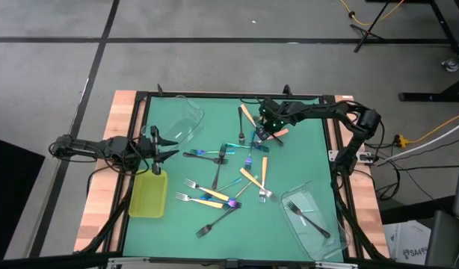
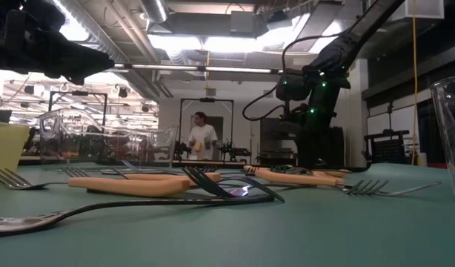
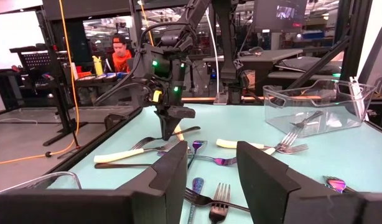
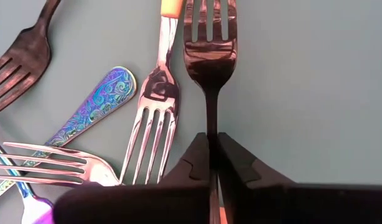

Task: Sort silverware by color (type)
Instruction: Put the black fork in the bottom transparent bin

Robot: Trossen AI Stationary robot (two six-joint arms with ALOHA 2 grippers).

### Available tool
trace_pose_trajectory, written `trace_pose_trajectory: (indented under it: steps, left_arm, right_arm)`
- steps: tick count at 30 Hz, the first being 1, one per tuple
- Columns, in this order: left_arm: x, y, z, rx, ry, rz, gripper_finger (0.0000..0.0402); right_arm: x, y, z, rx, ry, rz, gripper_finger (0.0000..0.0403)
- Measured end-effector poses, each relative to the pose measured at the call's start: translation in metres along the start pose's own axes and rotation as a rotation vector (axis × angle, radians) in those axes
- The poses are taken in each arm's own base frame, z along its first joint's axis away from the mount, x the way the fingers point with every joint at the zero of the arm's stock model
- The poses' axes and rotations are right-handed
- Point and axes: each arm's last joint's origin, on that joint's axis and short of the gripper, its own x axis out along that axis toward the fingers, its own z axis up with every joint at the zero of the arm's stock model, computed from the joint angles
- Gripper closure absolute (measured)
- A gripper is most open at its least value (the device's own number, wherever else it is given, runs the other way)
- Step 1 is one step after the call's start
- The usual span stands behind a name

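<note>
The right gripper has its fingers clenched on the thin neck of a dark fork, low over the mat near the far edge. Just beside that fork lie an orange-handled fork and an iridescent handle (tines of other forks crowd in too). More forks are scattered mid-mat. The left gripper hangs, fingers spread, between a far clear tub and the yellow tray. A near tub holds a dark fork.

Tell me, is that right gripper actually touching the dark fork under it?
Touching. The right wrist view shows the right gripper shut on the dark fork, its thin handle pinched between the fingers.
</note>
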Motion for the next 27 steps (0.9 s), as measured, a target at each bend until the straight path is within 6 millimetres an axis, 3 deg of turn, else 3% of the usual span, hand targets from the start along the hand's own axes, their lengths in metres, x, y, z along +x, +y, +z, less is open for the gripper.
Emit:
trace_pose_trajectory:
  steps: [18,27]
  left_arm:
    - [0.0,0.0,0.0,0.0,0.0,0.0,0.0269]
    - [0.0,0.0,0.0,0.0,0.0,-0.001,0.0269]
  right_arm:
    - [0.0,0.0,0.0,-0.018,0.003,0.008,0.0402]
    - [-0.023,0.002,0.002,-0.02,-0.053,0.055,0.0402]
